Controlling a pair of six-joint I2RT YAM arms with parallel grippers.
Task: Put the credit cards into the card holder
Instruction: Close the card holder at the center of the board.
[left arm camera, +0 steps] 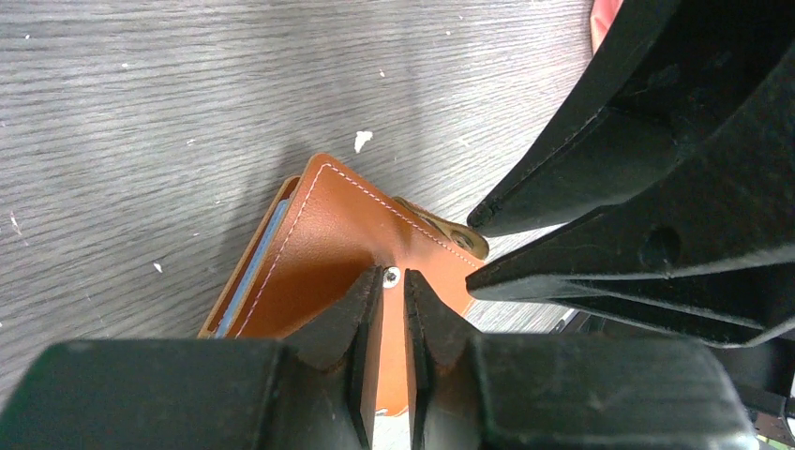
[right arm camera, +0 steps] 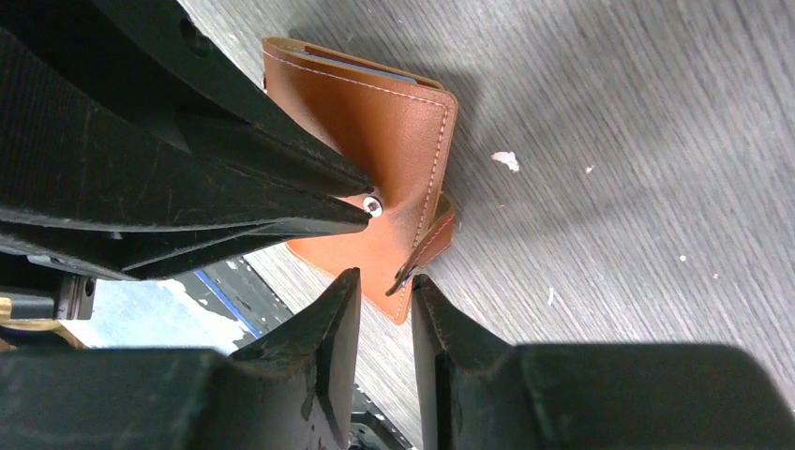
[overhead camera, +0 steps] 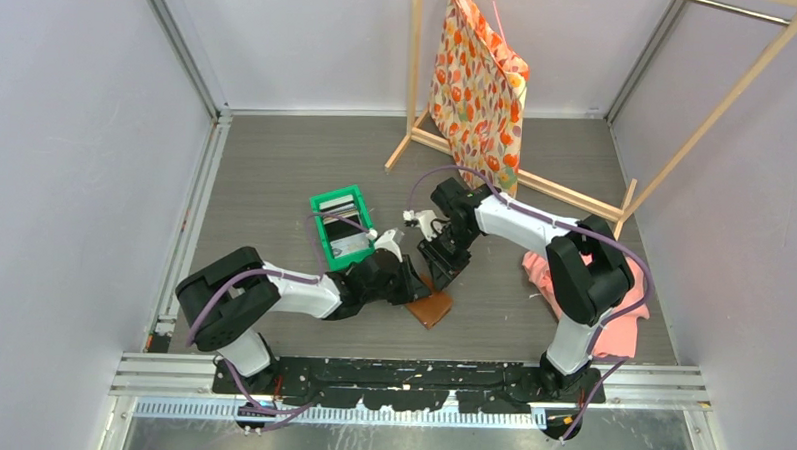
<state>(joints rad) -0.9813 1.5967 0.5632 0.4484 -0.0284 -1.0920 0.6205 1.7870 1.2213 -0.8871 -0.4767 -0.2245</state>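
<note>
Jaws of our left gripper (left arm camera: 394, 281) are slightly open just above the card holder (left arm camera: 328, 225); those of our right gripper (right arm camera: 384, 277) are standing slightly apart by its snap tab (right arm camera: 427, 251), holding nothing

No legible text, labels, brands or numbers in any view, brown leather card holder (left arm camera: 328, 244) showing only stitching and a snap, green bin (overhead camera: 325, 200) unmarked, hanging floral fabric (overhead camera: 479, 88) pattern only
</note>
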